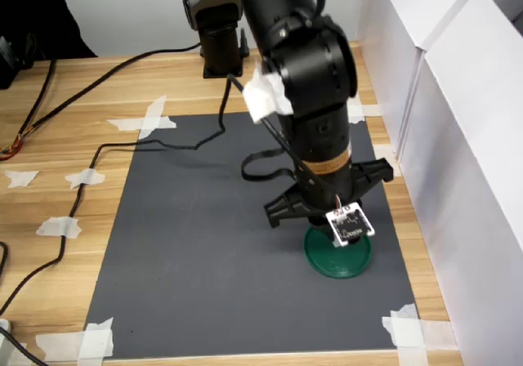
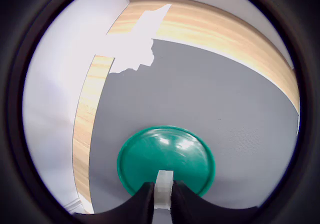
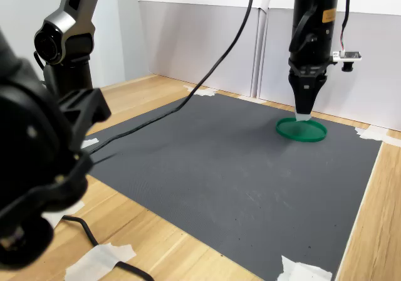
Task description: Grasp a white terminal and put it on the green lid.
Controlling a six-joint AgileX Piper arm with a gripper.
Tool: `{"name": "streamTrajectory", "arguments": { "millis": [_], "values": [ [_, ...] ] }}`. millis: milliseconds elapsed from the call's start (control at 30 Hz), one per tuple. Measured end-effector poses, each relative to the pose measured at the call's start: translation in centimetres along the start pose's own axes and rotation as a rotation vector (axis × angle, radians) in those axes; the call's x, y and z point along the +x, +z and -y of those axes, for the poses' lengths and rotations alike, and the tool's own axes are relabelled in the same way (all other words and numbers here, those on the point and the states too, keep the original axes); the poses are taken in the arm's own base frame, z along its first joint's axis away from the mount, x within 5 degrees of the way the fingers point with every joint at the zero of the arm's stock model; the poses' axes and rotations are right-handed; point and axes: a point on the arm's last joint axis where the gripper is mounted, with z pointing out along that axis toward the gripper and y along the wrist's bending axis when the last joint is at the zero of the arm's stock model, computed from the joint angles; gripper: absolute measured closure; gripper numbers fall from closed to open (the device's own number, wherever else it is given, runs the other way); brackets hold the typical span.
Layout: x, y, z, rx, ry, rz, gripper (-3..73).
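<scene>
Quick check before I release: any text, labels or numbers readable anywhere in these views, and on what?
White camera board on the wrist, first exterior view: dark markings, too small and blurred to read.
Same board in the second exterior view: edge-on, nothing legible.
Green lid, white terminal in the end effector, grey mat, tape: no text visible.

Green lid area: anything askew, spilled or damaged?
Nothing stands out. The green lid lies flat on the grey mat, intact. The gripper is directly above it with the white terminal pinched squarely between its fingers. No spill or damage is visible on the mat.
</scene>
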Motion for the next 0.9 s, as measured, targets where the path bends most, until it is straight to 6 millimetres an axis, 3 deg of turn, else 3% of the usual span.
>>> {"name": "streamTrajectory", "arguments": {
  "millis": [100,300,467,567,733,900],
  "values": [
    [0.1,1.1,0.1,-0.004,-0.002,-0.031,60.4],
    [0.0,1.3,0.2,0.003,-0.035,-0.040,60.4],
    [0.0,1.3,0.2,0.002,-0.082,-0.037,55.1],
    [-0.1,1.5,0.3,0.015,-0.110,-0.024,46.3],
    [0.0,1.6,0.4,0.023,-0.107,-0.007,25.3],
    [0.1,0.0,0.3,0.039,-0.089,0.057,10.8]
  ]
}}
